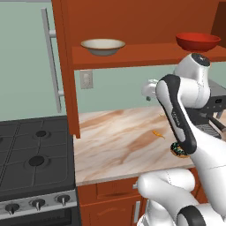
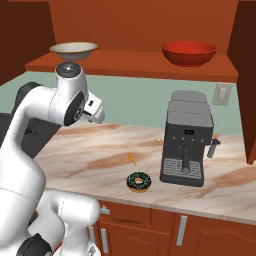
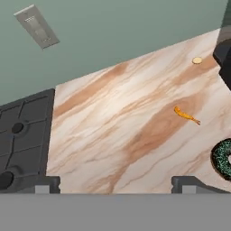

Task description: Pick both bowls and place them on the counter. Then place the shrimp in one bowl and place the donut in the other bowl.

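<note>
On the wooden shelf above the counter (image 1: 114, 132) rest two bowls: the cream-beige bowl (image 1: 103, 46) (image 2: 74, 49) to the left and the glossy red bowl (image 1: 197, 41) (image 2: 189, 52) to the right. The tiny orange shrimp (image 1: 158, 133) (image 2: 131, 159) (image 3: 186, 115) lies on the marbled counter. Close in front of it sits the chocolate-iced donut (image 2: 139, 181) (image 1: 178, 150) (image 3: 222, 157), partly behind my arm in the left base view. My gripper (image 3: 117, 185) hovers above the counter, below shelf height, open and holding nothing.
A dark coffee machine (image 2: 187, 145) stands on the counter right of the donut. The black stove (image 1: 35, 154) (image 3: 22, 135) borders the counter on the left. A wall outlet (image 1: 86, 79) sits under the shelf. A small tan disc (image 3: 197, 60) lies near the machine.
</note>
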